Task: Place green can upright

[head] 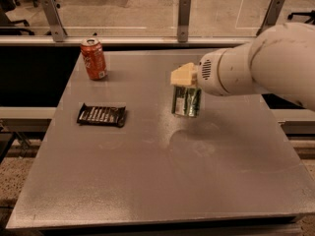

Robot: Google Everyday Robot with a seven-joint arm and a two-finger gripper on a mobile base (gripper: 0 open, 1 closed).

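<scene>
Clamped shut on the top of the green can (pixel 186 102) with the end effector (pixel 185 78), over the right-centre of the bench (pixel 147 181). Held upright, or near enough; hard to tell whether resting on the surface or hanging just above it. Risks from here: letting go while short of the bench, so dropping and toppling the can; releasing with a slight lean, to the same result; dragging the rim sideways on withdrawal, knocking it over and sending it rolling toward the right edge. Well apart from the orange-red can (pixel 93 58) and the dark snack bar (pixel 102 115), so little chance of collision there.
</scene>
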